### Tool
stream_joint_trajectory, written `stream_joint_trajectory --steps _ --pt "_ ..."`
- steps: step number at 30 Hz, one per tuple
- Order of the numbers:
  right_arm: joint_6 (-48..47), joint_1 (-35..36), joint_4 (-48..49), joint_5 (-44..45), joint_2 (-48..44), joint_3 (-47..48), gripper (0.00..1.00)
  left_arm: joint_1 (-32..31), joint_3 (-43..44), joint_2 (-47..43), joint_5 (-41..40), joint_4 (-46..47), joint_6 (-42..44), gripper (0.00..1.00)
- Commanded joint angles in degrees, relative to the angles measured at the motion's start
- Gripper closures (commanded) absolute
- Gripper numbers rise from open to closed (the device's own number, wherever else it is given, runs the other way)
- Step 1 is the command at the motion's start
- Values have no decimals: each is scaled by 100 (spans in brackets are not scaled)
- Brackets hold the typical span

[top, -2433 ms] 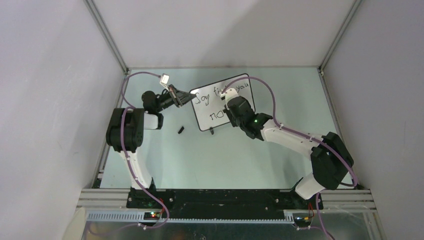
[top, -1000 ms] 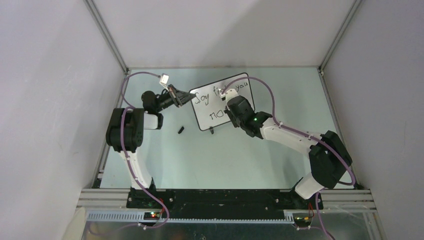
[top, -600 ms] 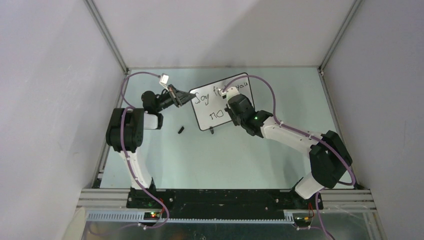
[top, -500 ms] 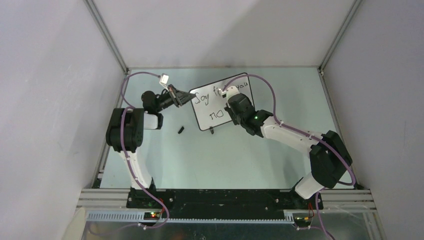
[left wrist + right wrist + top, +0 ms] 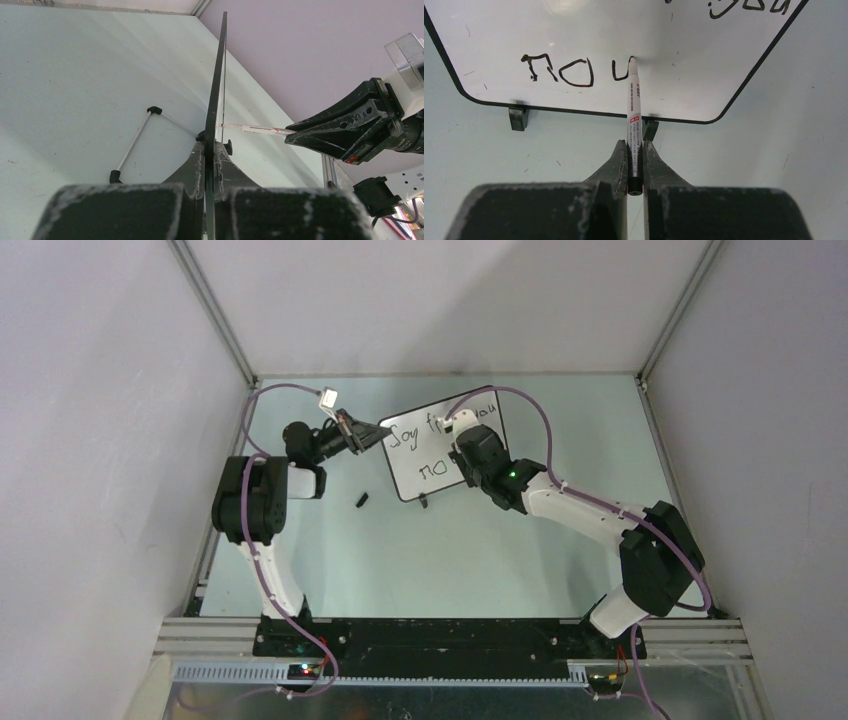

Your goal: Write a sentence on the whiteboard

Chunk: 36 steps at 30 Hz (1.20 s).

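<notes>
The whiteboard (image 5: 412,452) stands tilted on its black feet at the back of the table. My left gripper (image 5: 378,434) is shut on its left edge, and the left wrist view shows the board (image 5: 218,85) edge-on between the jaws of the left gripper (image 5: 212,150). My right gripper (image 5: 635,148) is shut on a white marker pen (image 5: 634,112) whose tip touches the board (image 5: 624,30). The sentence's lower line (image 5: 559,71) ends at that tip. The upper line "Joy f…" (image 5: 405,434) is partly hidden by the right wrist (image 5: 478,452).
A small black pen cap (image 5: 362,499) lies on the green table, left of the board's feet. A black foot (image 5: 518,117) and the thin stand rod (image 5: 134,145) hold the board up. Grey walls close the cell on three sides.
My right wrist has crept a little to the right along the board, covering more of the upper line. The left arm and the board have stayed still.
</notes>
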Motion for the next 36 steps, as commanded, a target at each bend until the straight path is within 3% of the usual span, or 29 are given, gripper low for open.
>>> stream_joint_trajectory --steps 1,19,36 --pt "54 -26 -115 128 62 252 100 20 -37 -180 144 220 229 100" --pt "188 -12 -233 89 -146 -260 100 24 -45 -188 151 221 239 100" --pt "101 -266 -6 39 -50 133 100 21 -29 -175 157 218 230 100"
